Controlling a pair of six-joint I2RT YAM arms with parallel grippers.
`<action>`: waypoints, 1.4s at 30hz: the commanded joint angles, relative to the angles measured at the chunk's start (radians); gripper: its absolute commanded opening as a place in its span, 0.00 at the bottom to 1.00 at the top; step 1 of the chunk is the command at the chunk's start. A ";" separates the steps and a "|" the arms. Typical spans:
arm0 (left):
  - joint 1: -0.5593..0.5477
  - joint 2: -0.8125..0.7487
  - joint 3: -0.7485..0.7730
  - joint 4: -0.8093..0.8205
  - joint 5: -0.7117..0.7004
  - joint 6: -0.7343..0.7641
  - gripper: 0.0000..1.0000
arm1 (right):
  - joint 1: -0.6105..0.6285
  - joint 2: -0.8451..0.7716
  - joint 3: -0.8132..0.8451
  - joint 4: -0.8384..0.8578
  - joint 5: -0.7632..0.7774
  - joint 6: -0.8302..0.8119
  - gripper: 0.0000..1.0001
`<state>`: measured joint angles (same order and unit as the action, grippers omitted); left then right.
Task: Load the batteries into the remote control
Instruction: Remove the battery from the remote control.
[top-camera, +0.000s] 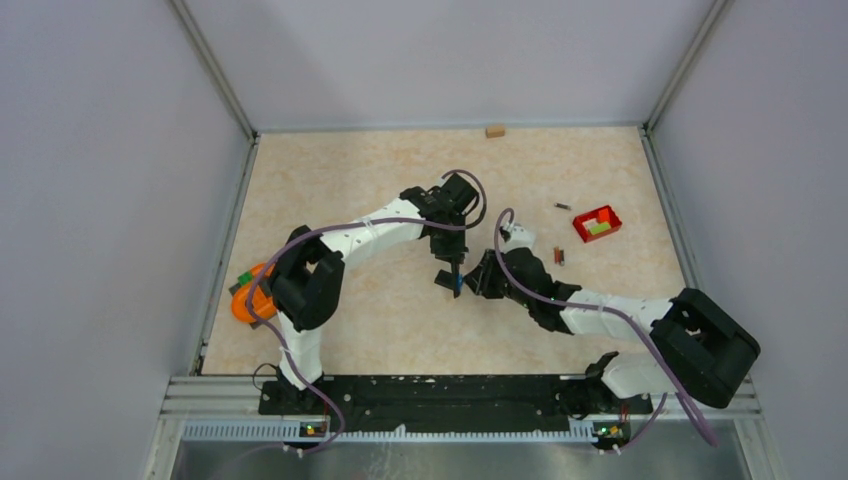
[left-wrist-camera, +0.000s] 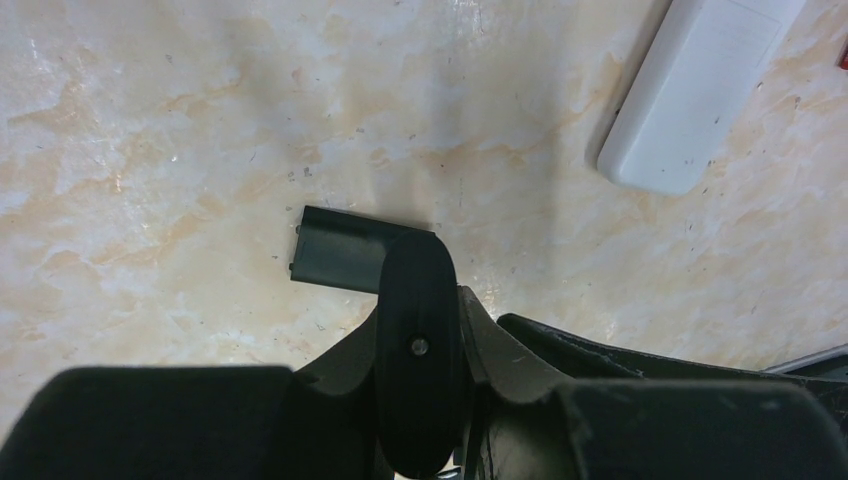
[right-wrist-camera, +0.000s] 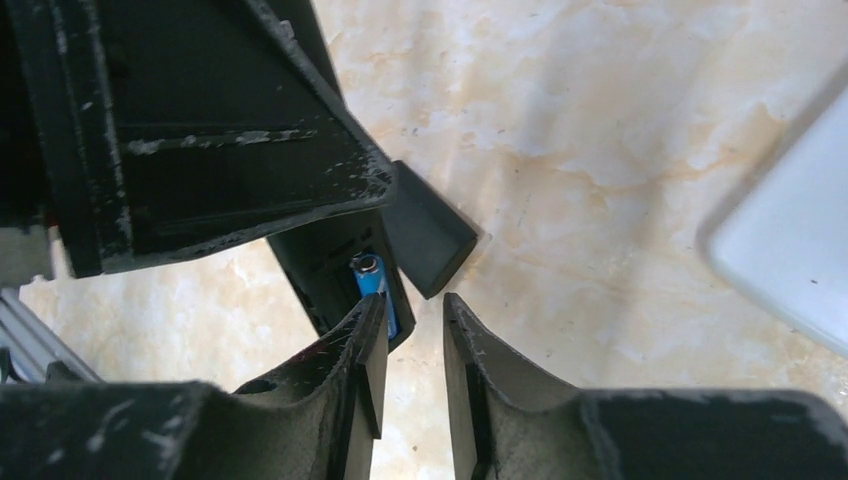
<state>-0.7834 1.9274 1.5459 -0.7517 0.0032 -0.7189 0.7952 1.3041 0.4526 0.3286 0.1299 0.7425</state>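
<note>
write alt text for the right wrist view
The right gripper, jaws slightly apart and empty, points at a black remote whose open compartment holds a blue battery. A white remote edges in at right over the marbled table.

My work surface is a beige marbled table (top-camera: 380, 330). Items lying on it, read from its centre in the top view:

- A small wooden block (top-camera: 494, 130) at 12 o'clock, by the far edge.
- A red tray (top-camera: 583, 230) at 3 o'clock.
- An orange object (top-camera: 243, 303) at 9 o'clock, by the left edge.
- One battery (top-camera: 562, 207) at the tray's 10 o'clock and two batteries side by side at its 8 o'clock, all apart from it.
- A white remote (left-wrist-camera: 700, 90), lying flat, seen by my left wrist camera.
</note>
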 joint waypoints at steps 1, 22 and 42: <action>0.006 -0.056 -0.001 0.028 0.011 0.006 0.00 | -0.008 0.010 0.017 0.101 -0.079 -0.041 0.30; 0.019 -0.068 -0.035 0.043 0.006 -0.006 0.00 | -0.006 0.039 0.054 -0.040 0.020 -0.023 0.15; 0.024 -0.061 -0.045 0.065 0.083 0.020 0.00 | -0.007 0.072 0.022 0.139 -0.172 -0.067 0.31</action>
<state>-0.7616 1.9121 1.5105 -0.7120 0.0425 -0.7113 0.7952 1.3548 0.4644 0.3668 0.0238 0.7063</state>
